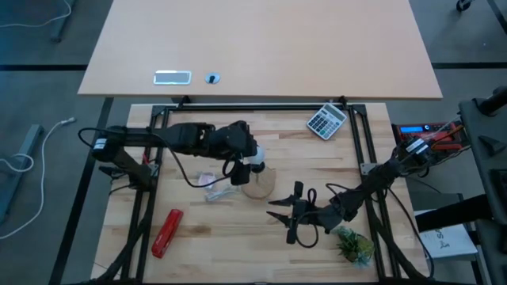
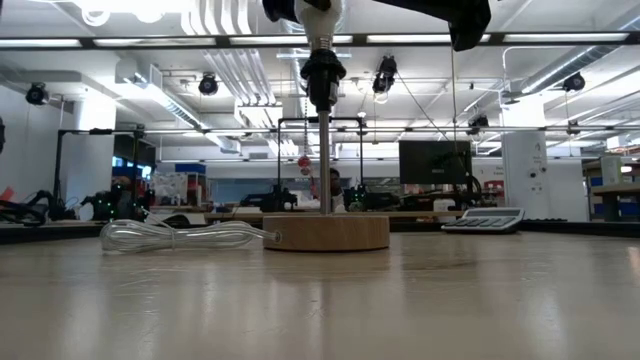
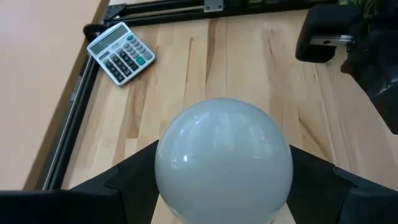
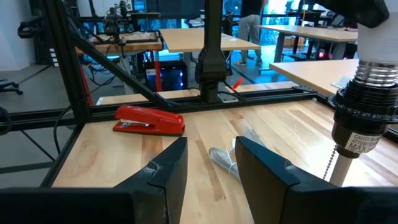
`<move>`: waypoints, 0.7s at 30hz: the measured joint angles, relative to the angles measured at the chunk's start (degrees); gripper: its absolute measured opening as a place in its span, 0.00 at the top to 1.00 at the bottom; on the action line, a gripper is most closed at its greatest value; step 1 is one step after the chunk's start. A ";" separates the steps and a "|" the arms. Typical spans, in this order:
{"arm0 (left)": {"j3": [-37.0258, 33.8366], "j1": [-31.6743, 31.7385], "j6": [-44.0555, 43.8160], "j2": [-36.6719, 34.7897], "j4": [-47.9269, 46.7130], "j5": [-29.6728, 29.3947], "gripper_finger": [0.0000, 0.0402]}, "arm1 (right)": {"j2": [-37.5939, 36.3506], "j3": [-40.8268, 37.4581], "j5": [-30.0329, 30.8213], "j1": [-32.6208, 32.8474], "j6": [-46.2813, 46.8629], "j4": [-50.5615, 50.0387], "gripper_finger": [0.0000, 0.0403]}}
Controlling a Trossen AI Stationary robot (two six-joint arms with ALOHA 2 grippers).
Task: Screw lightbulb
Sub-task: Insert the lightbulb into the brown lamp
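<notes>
Left gripper point(image 1: 252, 155) sits directly above the round wooden disc point(image 1: 258, 182), fingers point(image 3: 124, 180) clamped on either side of the lightbulb point(image 3: 224, 160); the white globe fills the space between them in the left wrist view. From the right wrist view the bulb's silvery threaded end point(image 4: 375, 76) meets the top of the black socket point(image 4: 356, 134), which stands on a thin pole over the disc. In the low view the pole point(image 2: 324, 155) rises upright from the middle of the disc point(image 2: 326, 232), socket at the top, bulb just showing at the upper edge. Right gripper point(image 1: 291, 212) hangs well above the table, near the disc on its right-arm side, not touching it, fingers point(image 4: 169, 167) a little apart with nothing between them. Coiled clear cord point(image 1: 214, 187) lies just beside the disc, on the side away from the right gripper. Red stapler point(image 1: 167, 232) lies well apart from the disc, beyond the cord. Calculator point(image 1: 326, 120) lies well apart from the disc, toward the far rail. A small green plant point(image 1: 353, 245) sits beyond the right gripper from the disc.
</notes>
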 joint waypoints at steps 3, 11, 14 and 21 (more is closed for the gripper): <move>-1.14 0.21 0.01 -0.02 1.19 -0.02 0.33 | 0.00 -0.02 0.00 0.00 0.00 0.00 0.66; -3.20 0.29 -0.18 -0.15 3.47 -0.09 0.30 | 0.00 -0.03 0.00 0.00 0.00 -0.16 0.68; -3.39 0.33 -0.41 -0.11 2.80 -0.15 0.27 | 0.00 -0.04 0.00 0.00 0.14 -0.60 0.69; -3.44 0.33 -0.61 -0.02 3.14 -0.13 0.22 | 0.00 -0.04 0.00 0.00 0.74 -1.01 0.69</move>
